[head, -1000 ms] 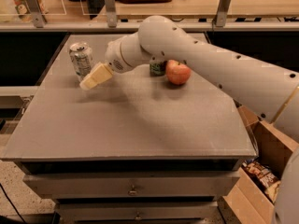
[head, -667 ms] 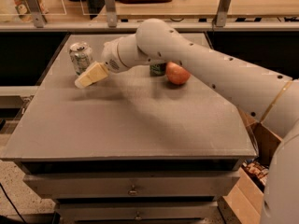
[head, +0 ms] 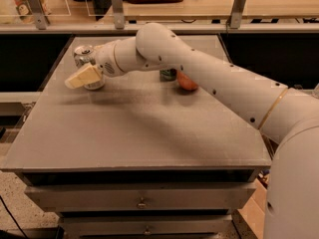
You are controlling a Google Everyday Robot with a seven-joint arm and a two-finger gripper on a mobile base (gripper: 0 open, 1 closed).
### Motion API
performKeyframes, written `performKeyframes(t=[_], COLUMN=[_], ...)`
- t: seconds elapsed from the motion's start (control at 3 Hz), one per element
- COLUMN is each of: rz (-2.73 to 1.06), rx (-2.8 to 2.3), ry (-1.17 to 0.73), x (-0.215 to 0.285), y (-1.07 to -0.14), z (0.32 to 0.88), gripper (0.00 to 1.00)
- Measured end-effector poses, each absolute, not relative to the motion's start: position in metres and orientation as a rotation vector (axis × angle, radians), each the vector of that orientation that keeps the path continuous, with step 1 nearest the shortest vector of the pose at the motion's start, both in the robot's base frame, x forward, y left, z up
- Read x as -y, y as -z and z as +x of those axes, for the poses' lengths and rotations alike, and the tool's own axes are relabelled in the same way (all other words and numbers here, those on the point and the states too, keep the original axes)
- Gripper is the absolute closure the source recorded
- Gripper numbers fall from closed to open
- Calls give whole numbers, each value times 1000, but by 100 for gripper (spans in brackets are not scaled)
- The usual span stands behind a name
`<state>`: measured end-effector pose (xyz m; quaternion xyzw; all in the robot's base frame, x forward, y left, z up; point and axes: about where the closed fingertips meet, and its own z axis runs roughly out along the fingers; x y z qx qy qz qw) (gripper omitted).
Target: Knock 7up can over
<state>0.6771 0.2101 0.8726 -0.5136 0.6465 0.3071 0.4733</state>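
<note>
The 7up can (head: 84, 58) stands upright at the table's far left; only its silver top and base show, the rest is hidden behind my gripper. My gripper (head: 81, 77), with cream fingers, is right in front of the can, overlapping it. The white arm reaches in from the right across the table. A darker green can (head: 168, 74) stands mid-table, mostly hidden behind the arm.
A red-orange apple (head: 187, 81) lies beside the darker can, partly behind the arm. The grey table (head: 139, 133) has drawers below. A railing with metal posts (head: 117, 6) runs behind the table. A cardboard box (head: 254, 208) sits at the lower right.
My gripper has moved left, from beside the can to directly in front of it. The can still stands upright.
</note>
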Motion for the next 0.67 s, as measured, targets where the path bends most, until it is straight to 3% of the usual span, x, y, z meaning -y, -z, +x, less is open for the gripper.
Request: performKeyframes(t=[0.67], rz=[-1266], rx=[-1537], ry=[-813], x=[-229], y=[-879], z=[667], gripper=[63])
